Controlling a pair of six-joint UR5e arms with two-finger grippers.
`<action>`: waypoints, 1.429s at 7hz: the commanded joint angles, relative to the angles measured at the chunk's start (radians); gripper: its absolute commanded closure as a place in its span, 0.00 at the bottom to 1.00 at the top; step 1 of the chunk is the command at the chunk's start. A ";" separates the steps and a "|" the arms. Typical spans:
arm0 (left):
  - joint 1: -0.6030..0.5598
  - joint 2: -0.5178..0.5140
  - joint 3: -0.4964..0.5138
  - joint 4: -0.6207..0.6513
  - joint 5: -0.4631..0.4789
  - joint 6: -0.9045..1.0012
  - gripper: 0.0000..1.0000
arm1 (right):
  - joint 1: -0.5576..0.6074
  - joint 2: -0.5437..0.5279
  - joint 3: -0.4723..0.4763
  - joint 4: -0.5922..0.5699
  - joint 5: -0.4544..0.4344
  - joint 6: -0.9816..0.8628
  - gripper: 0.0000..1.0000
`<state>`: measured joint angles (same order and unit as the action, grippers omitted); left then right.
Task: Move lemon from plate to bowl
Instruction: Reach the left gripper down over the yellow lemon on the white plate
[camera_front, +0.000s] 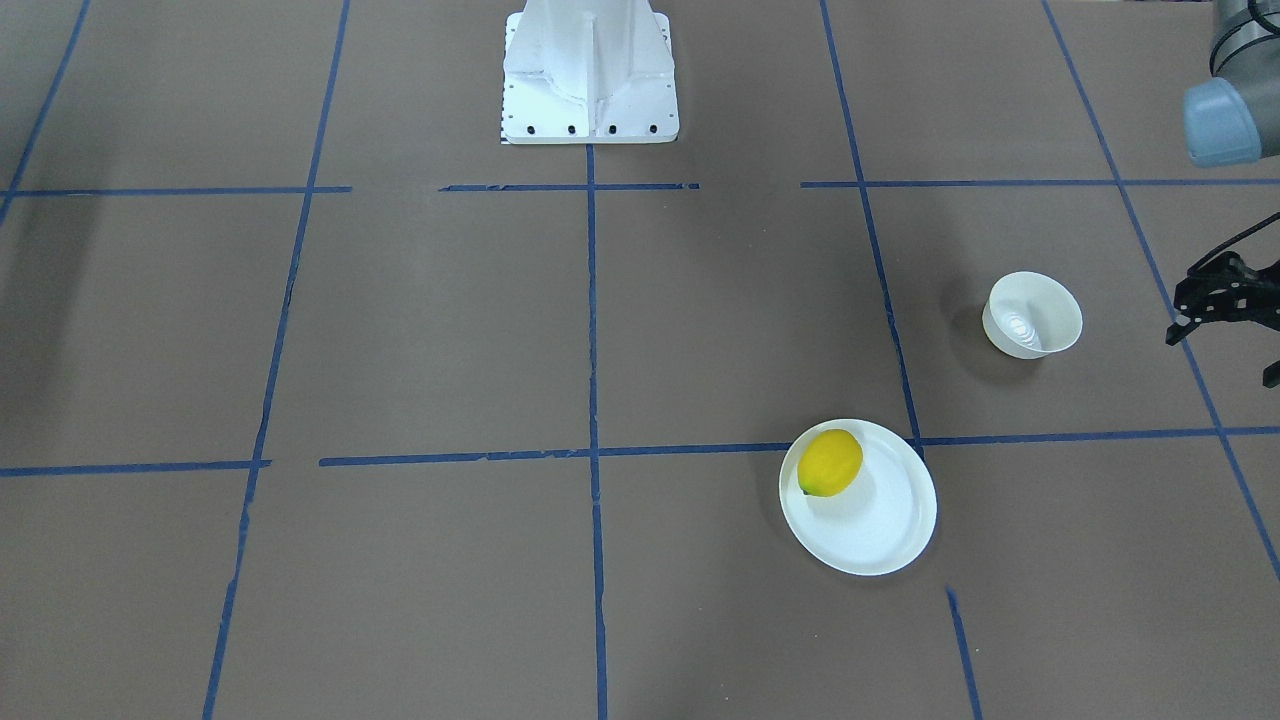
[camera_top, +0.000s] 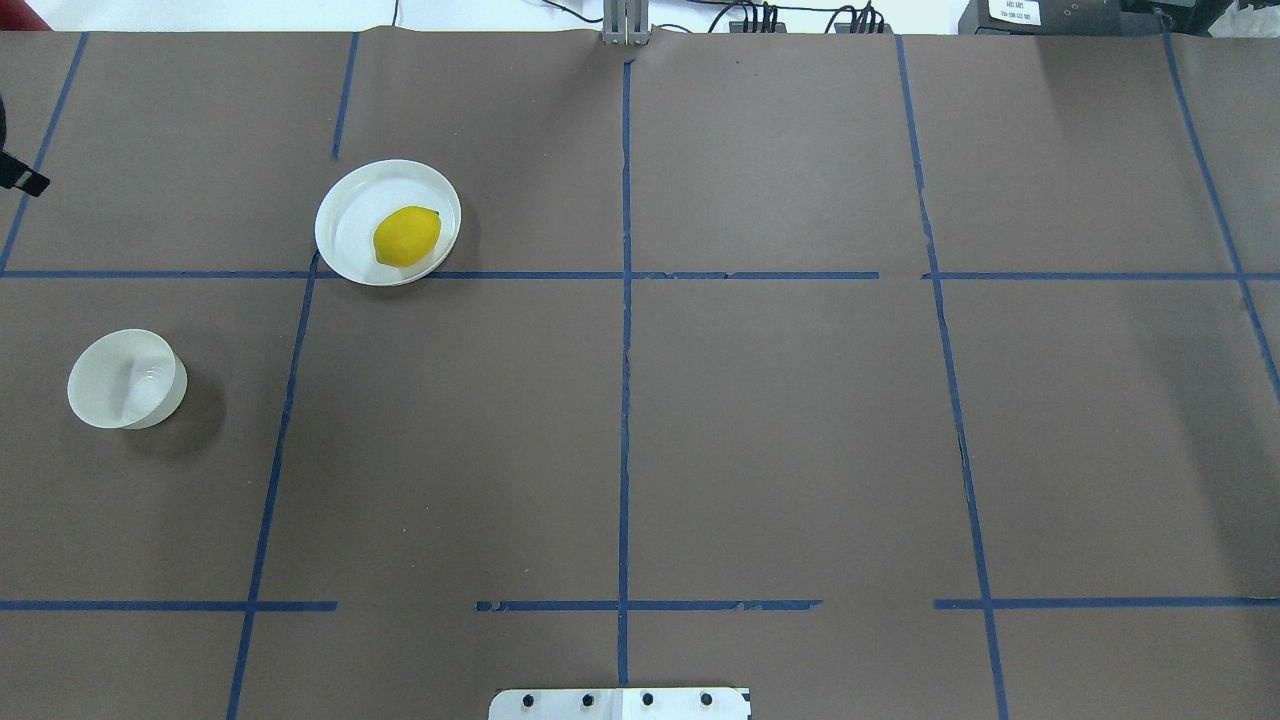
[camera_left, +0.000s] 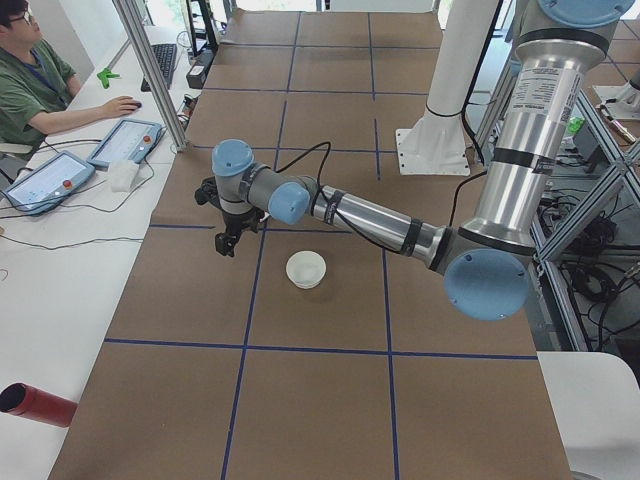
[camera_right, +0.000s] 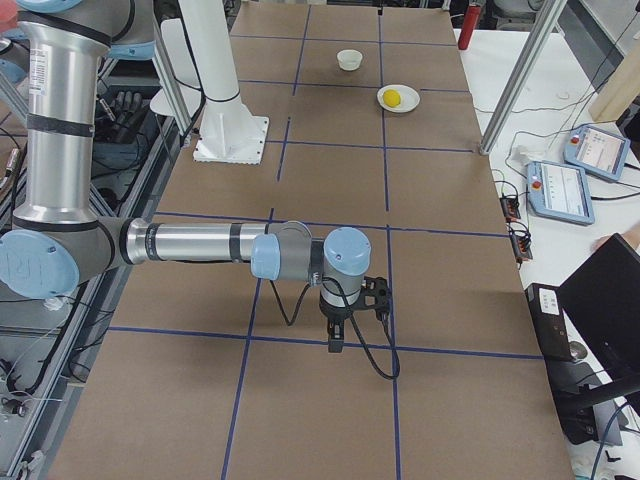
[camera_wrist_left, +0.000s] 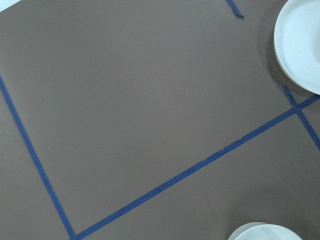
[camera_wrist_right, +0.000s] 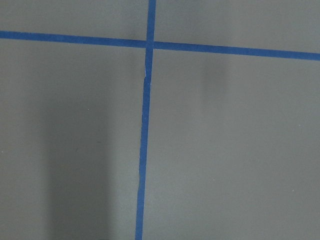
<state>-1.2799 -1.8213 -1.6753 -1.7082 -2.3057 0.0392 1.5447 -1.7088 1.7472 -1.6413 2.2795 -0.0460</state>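
Note:
The yellow lemon (camera_front: 830, 463) lies on the white plate (camera_front: 880, 530), at the edge nearer the robot; it also shows in the overhead view (camera_top: 407, 236). The small deep white bowl (camera_front: 1035, 315) stands empty, apart from the plate, toward the table's left end. My left gripper (camera_front: 1222, 355) hovers beyond the bowl at the view's edge, half cut off; it looks open and empty. The left wrist view shows the plate's rim (camera_wrist_left: 300, 45) and the bowl's rim (camera_wrist_left: 265, 232). My right gripper (camera_right: 340, 335) hangs far off at the other end; it is open.
The robot's white pedestal (camera_front: 590, 70) stands at the table's middle back. Blue tape lines grid the brown table cover. An operator (camera_left: 30, 70) sits at a side desk with tablets. A red cylinder (camera_left: 35, 403) lies off the table's corner.

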 joint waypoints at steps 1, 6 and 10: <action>0.174 -0.108 0.000 -0.008 0.140 -0.195 0.00 | 0.000 0.000 0.000 0.000 0.000 0.000 0.00; 0.375 -0.323 0.186 -0.132 0.189 -0.476 0.00 | 0.000 0.000 0.000 0.000 0.000 0.000 0.00; 0.390 -0.400 0.393 -0.288 0.198 -0.513 0.00 | 0.000 0.000 0.000 0.000 0.000 0.000 0.00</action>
<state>-0.8908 -2.1983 -1.3195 -1.9873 -2.1087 -0.4719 1.5447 -1.7087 1.7472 -1.6414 2.2795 -0.0460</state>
